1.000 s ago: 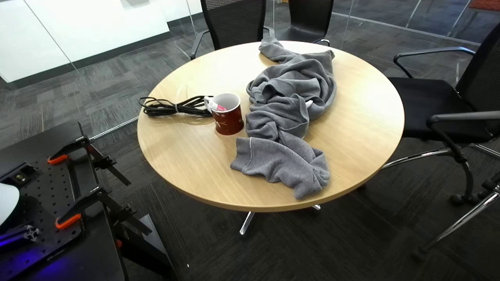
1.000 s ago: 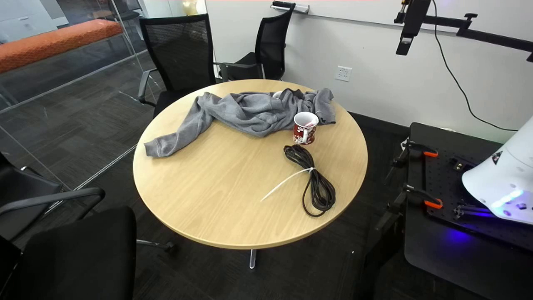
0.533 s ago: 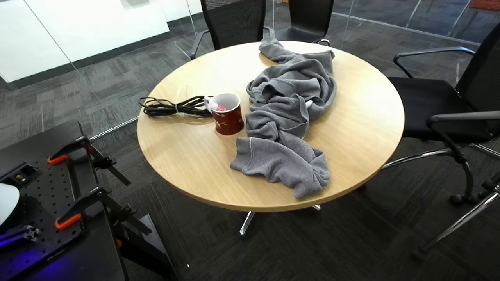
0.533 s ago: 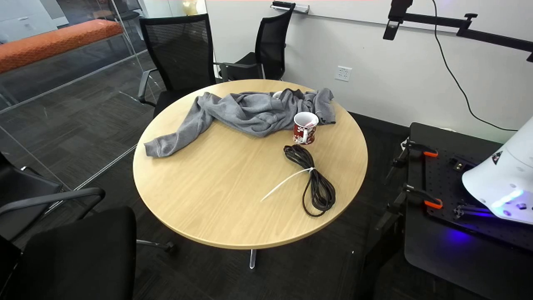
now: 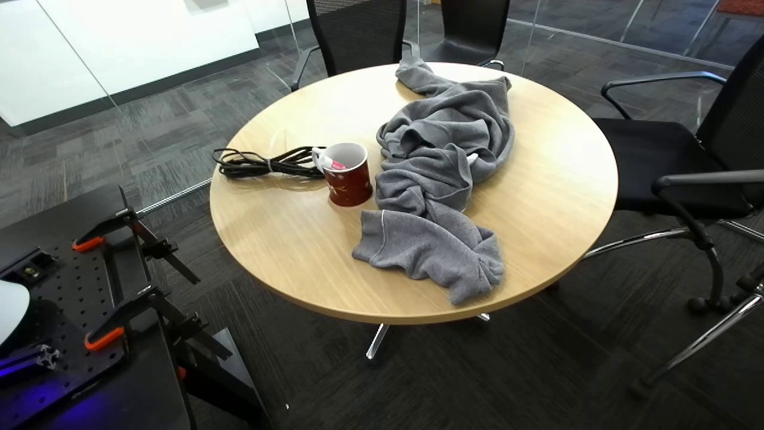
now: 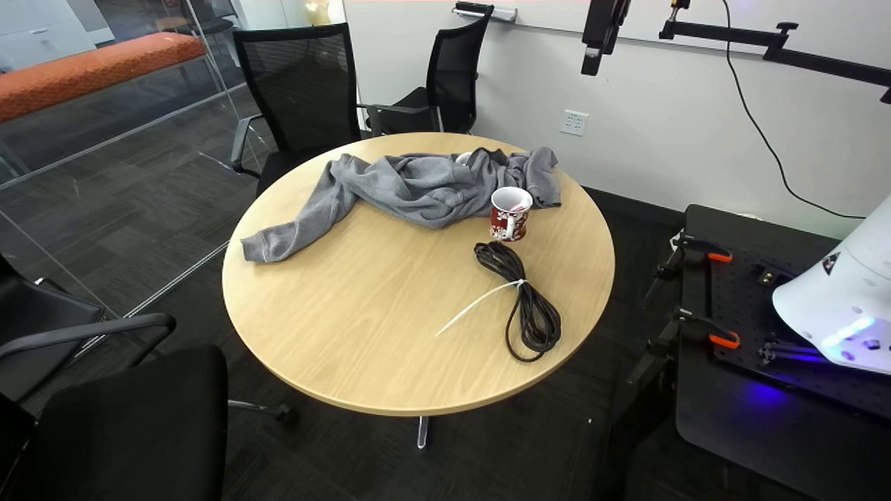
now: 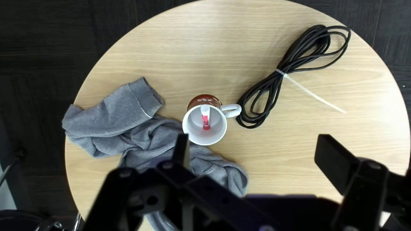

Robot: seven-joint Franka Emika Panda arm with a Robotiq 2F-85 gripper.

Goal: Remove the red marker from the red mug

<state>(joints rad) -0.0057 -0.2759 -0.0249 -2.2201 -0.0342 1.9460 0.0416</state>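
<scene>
The red mug stands upright on the round table, with a white inside and handle. It shows in both exterior views. The red marker, white with a red label and a red end, leans inside the mug. It also shows at the rim in both exterior views. My gripper is open and empty, its fingers wide apart. It is high above the table; the mug lies beyond the left finger in the wrist view. In an exterior view only part of the gripper shows at the top edge.
A grey garment lies beside the mug, with a small white thing partly showing in it. A black coiled cable with a white tie lies near the mug's handle. Chairs stand around the table.
In an exterior view the gripper has moved left along the top edge, toward the table. The mug, marker, garment and cable have not moved.
</scene>
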